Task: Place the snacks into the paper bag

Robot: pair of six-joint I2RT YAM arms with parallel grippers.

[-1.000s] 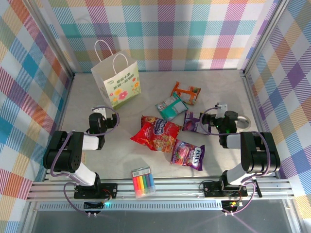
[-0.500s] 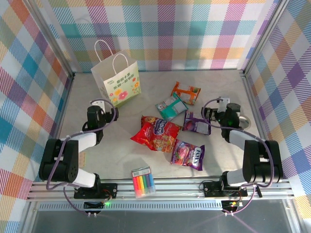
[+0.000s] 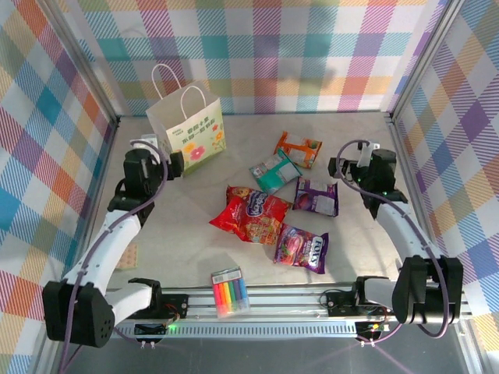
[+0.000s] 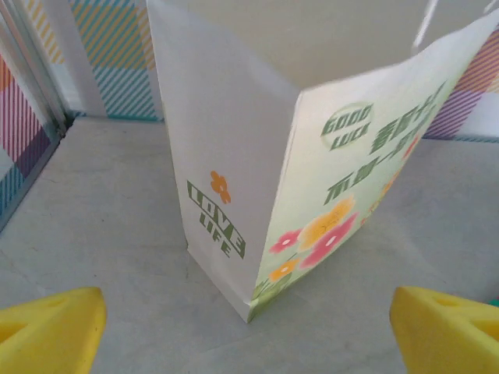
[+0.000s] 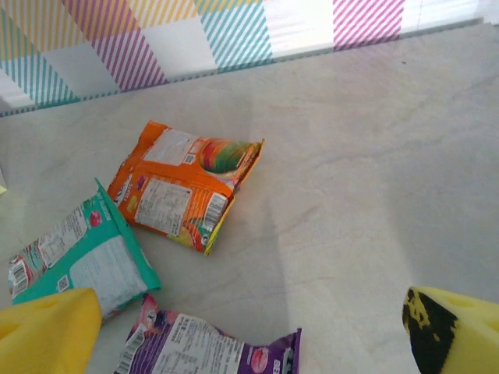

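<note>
Both your arms have stretched forward from their folded pose of a second ago. The left claw [image 3: 171, 160] now sits just beside the near corner of the paper bag [image 3: 187, 132]. The right claw [image 3: 338, 167] has swung out to the far right, near the orange packet [image 3: 298, 147] and one purple packet [image 3: 316, 196]. Both claws are spread wide, their yellow fingers [image 4: 47, 327] at the edges of the wrist views. The bag stands upright at the far left of the bench [image 3: 195, 257], and nothing on the bench has shifted: the red packet [image 3: 251, 214], teal packet [image 3: 274, 171], second purple packet [image 3: 302, 248] and markers [image 3: 229, 294] lie as before. Your left wrist view cuts off the bag's top. In your right wrist view a finger [image 5: 47, 331] covers part of the teal packet, and the purple one runs off the bottom.
</note>
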